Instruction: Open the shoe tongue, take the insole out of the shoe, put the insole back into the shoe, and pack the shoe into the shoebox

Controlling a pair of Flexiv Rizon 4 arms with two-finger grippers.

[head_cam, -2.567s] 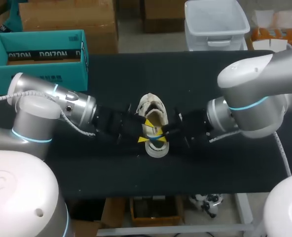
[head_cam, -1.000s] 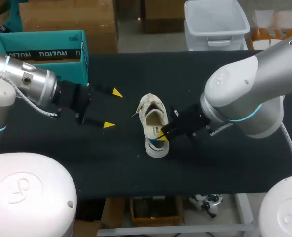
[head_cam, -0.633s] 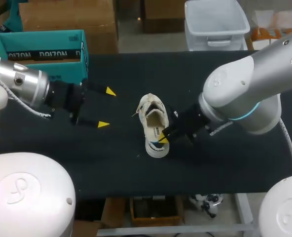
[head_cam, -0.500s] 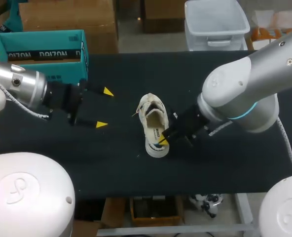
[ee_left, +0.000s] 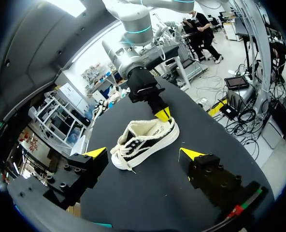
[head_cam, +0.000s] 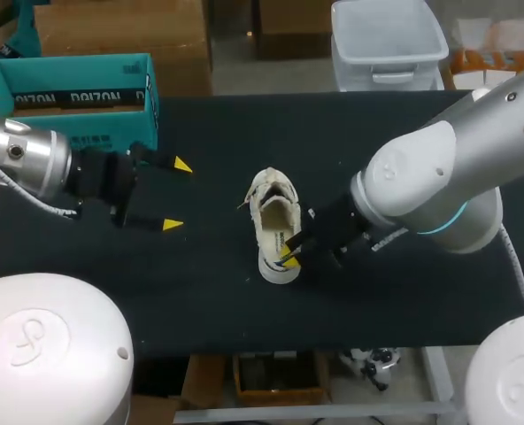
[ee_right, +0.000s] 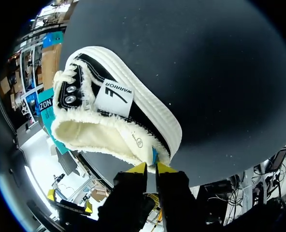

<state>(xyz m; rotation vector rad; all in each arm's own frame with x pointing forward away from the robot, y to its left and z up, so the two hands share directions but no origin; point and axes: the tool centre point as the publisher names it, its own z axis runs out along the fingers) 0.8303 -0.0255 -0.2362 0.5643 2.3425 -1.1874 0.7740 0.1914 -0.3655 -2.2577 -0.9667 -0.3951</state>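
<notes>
A white and black sneaker [head_cam: 275,226] stands upright mid-table, toe to the back and heel toward the front edge. Its fleecy cream lining [ee_right: 92,133] is exposed, and I can make out the insole. My right gripper [head_cam: 288,254] is at the heel, and its yellow tips [ee_right: 138,168] are inside the shoe at the heel end of the insole, whose blue underside shows. In the left wrist view the shoe [ee_left: 145,142] lies ahead of my left gripper [ee_left: 144,153], with the right gripper [ee_left: 162,115] behind it. My left gripper [head_cam: 177,195] stands wide open and empty, well to the left of the shoe.
A teal shoebox [head_cam: 72,97] sits open at the table's back left corner, just behind my left arm. Black cloth covers the table [head_cam: 244,133], with bare room in front of and behind the shoe.
My left arm has drawn back to the left, away from the shoe, staying open. My right gripper has stayed at the heel and shifted a little toward the front edge.
</notes>
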